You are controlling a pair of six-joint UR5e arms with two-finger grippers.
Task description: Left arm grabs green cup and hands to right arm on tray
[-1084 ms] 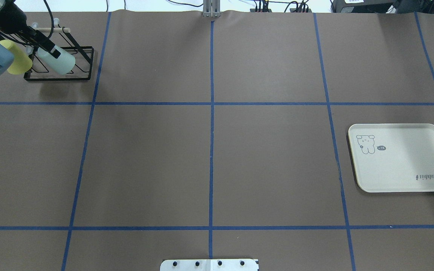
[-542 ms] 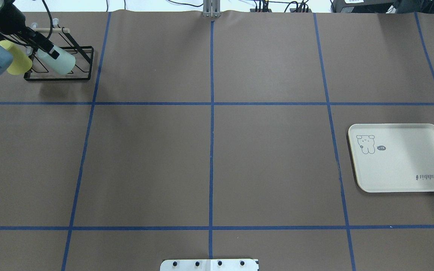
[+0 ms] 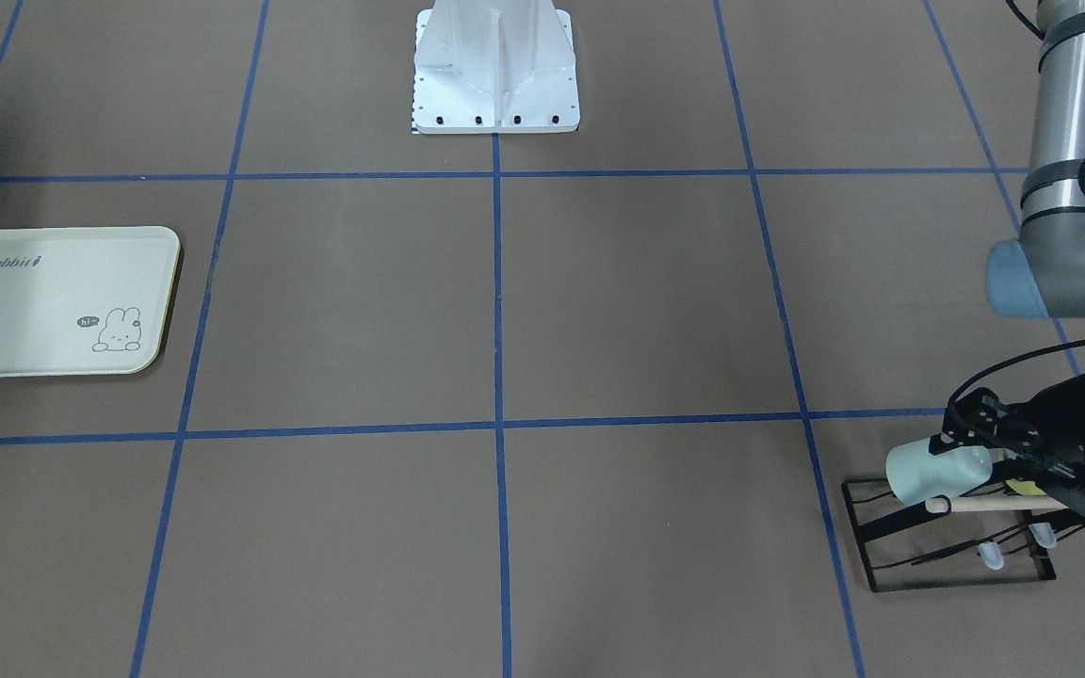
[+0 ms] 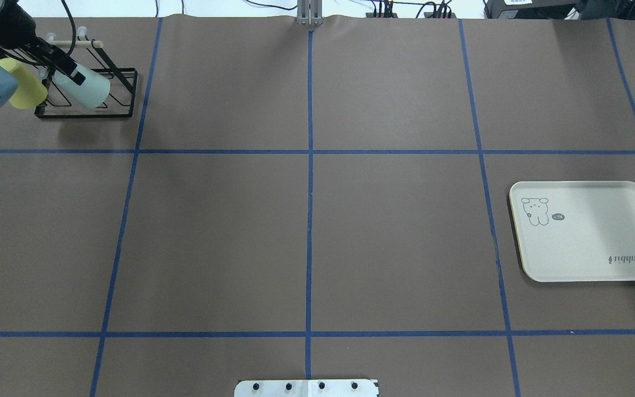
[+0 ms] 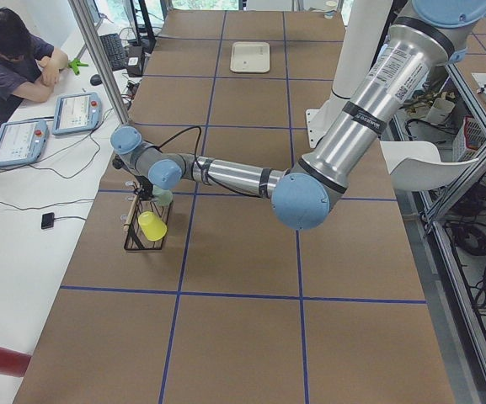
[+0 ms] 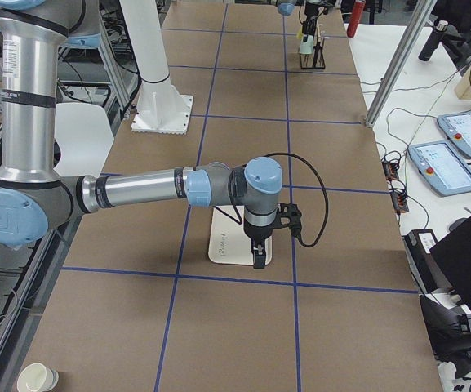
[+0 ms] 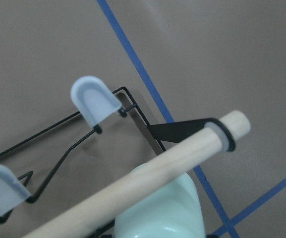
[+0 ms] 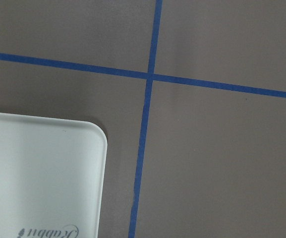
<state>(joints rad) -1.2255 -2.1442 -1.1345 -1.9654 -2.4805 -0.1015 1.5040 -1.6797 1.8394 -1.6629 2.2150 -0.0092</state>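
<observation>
- Brown table w/ blue tape grid, front view: green cup sits tilted on wire rack, well apart from tray. L gripper is right at the cup.
- Overhead: one L finger lies across the cup, yellow cup just beside. Pinching or only straddling, can't tell. Green cup not on tray.
- Left side view: both cups on rack, L arm stretched out to them.
- Right side view: R gripper hangs by tray's edge. Spread or pressed together, can't tell.
- L wrist: cup under dowel, not clear of rack.
- R wrist: tray corner only.
- Judged: grab stage at most. Lift, carry, hand-over and placing all left.
</observation>
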